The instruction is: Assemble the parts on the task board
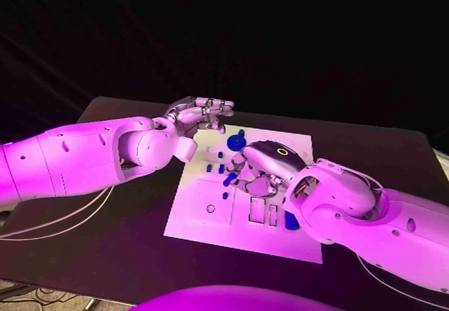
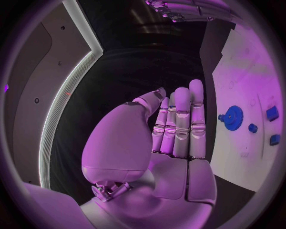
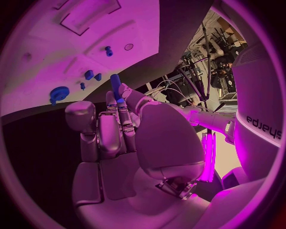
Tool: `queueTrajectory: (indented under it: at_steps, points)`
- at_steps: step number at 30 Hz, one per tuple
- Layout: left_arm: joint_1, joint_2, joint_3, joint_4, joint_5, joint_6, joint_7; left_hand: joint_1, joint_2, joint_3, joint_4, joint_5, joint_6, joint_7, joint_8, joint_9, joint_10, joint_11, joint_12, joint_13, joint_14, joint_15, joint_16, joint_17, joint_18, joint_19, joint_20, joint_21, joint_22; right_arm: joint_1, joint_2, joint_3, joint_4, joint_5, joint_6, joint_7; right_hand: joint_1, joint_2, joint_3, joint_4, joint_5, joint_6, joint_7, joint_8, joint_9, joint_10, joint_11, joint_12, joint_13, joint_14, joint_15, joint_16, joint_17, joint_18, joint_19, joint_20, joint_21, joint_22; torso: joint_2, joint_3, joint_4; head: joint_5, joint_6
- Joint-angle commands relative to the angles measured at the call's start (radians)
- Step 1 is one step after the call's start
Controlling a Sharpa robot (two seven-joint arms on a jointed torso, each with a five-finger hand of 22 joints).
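The white task board (image 1: 207, 220) lies mid-table. A blue gear (image 1: 235, 141) stands near its far edge, also seen from the left wrist (image 2: 233, 115) and the right wrist (image 3: 59, 93). My right hand (image 1: 255, 172) hovers over the board's middle and pinches a slim blue peg (image 3: 116, 87) between thumb and fingers (image 3: 122, 112). My left hand (image 1: 198, 114) hangs above the board's far left corner with its fingers (image 2: 181, 119) straight and nothing in them. Small blue parts (image 3: 88, 75) stand in the board between the gear and the peg.
Slots and a round hole (image 1: 210, 209) mark the board's near half. A blue piece (image 1: 291, 221) lies by my right forearm. One more small blue part sits past the gear. Bare black table (image 1: 101, 247) surrounds the board.
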Motion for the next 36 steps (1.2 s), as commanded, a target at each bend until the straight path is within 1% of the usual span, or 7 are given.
queueTrajectory:
  at_steps: [1,4,8,15,23,32,36]
  points:
    - [0.0,0.003,0.0,0.001,-0.006,0.02,0.005,0.003,0.007,-0.002,-0.006,0.002,-0.007,0.002,0.005,-0.001,-0.005,-0.001,0.003,0.002,-0.006,0.001,-0.004,-0.001,0.011,0.007,0.002,-0.004,-0.001,-0.013,0.03,-0.005,-0.018,0.007,0.031,0.029,0.024,0.016,0.008,0.001,0.008,-0.005,0.002,-0.005,0.001,0.032,-0.025,0.002,0.021,0.039,-0.004,0.0,0.0,-0.016,0.002,-0.002,0.006,0.001,0.001,-0.0024,0.0001,0.007,-0.003]
    - [0.0,0.004,0.0,0.001,-0.006,0.019,0.006,0.003,0.007,-0.002,-0.006,0.002,-0.007,0.002,0.005,-0.001,-0.005,-0.001,0.003,0.002,-0.006,0.001,-0.004,-0.001,0.011,0.007,0.002,-0.004,-0.001,-0.034,0.058,-0.009,-0.035,-0.014,0.036,0.027,0.024,0.017,0.008,0.001,0.008,-0.005,0.002,-0.005,0.001,0.032,-0.024,0.002,0.021,0.039,-0.004,0.0,0.0,-0.016,0.002,-0.002,0.007,0.001,0.001,-0.0013,-0.0011,0.014,-0.006]
    - [0.0,0.006,0.0,0.001,-0.006,0.019,0.007,0.008,0.009,0.0,-0.011,0.002,-0.007,0.001,0.006,-0.001,-0.006,-0.001,0.007,0.002,-0.007,0.001,-0.004,-0.003,0.012,0.007,0.001,-0.005,-0.002,-0.063,0.094,-0.012,-0.061,-0.031,0.048,0.027,0.024,0.017,0.009,0.0,0.009,-0.006,0.002,-0.005,0.001,0.032,-0.024,0.002,0.021,0.039,-0.004,-0.001,-0.002,-0.016,0.002,-0.001,0.006,0.0,0.002,-0.0004,-0.0007,0.018,-0.01]
    - [0.0,0.008,0.0,0.001,-0.006,0.018,0.007,0.012,0.011,0.001,-0.014,0.002,-0.007,0.002,0.007,-0.001,-0.007,-0.001,0.009,0.002,-0.007,0.0,-0.004,-0.004,0.012,0.008,0.001,-0.005,-0.002,-0.09,0.134,-0.016,-0.103,-0.048,0.081,0.028,0.023,0.017,0.011,0.0,0.01,-0.006,0.002,-0.005,0.001,0.03,-0.024,0.001,0.021,0.039,-0.004,-0.001,-0.002,-0.016,0.001,-0.001,0.006,-0.001,0.0,-0.001,0.0002,0.022,-0.017]
    - [0.0,0.012,0.0,-0.001,-0.006,0.018,0.008,0.011,0.011,0.001,-0.014,0.002,-0.007,0.002,0.007,-0.001,-0.007,-0.001,0.01,0.002,-0.008,0.0,-0.004,-0.004,0.012,0.008,0.001,-0.006,-0.002,-0.098,0.15,-0.017,-0.122,-0.08,0.112,0.022,0.022,0.017,0.012,0.0,0.011,-0.007,0.003,-0.006,0.001,0.029,-0.023,0.001,0.021,0.039,-0.003,-0.002,-0.004,-0.016,0.001,-0.001,0.006,-0.001,0.0,0.0,-0.0019,0.022,-0.019]
    - [0.0,0.014,0.0,-0.003,-0.006,0.019,0.007,0.011,0.011,0.001,-0.014,0.002,-0.007,0.002,0.007,-0.001,-0.007,-0.001,0.01,0.002,-0.008,0.0,-0.004,-0.004,0.012,0.008,0.001,-0.006,-0.002,-0.099,0.145,-0.017,-0.128,-0.115,0.097,-0.02,0.02,0.019,0.014,0.001,0.012,-0.007,0.003,-0.006,0.001,0.029,-0.023,0.001,0.022,0.039,-0.003,0.0,-0.001,-0.016,0.002,0.0,0.008,0.002,0.0,0.0005,-0.0009,0.021,-0.023]
    - [0.0,0.013,0.0,-0.004,-0.006,0.017,0.006,0.011,0.011,0.0,-0.014,0.002,-0.007,0.002,0.007,-0.001,-0.007,-0.001,0.01,0.002,-0.008,0.001,-0.004,-0.005,0.012,0.008,0.001,-0.006,-0.002,-0.099,0.134,-0.017,-0.122,-0.125,0.086,-0.029,0.02,0.019,0.014,0.001,0.012,-0.007,0.003,-0.006,0.001,0.029,-0.023,0.001,0.022,0.039,-0.003,0.0,0.0,-0.016,0.001,0.0,0.008,0.001,0.001,0.0007,-0.0006,0.026,-0.031]
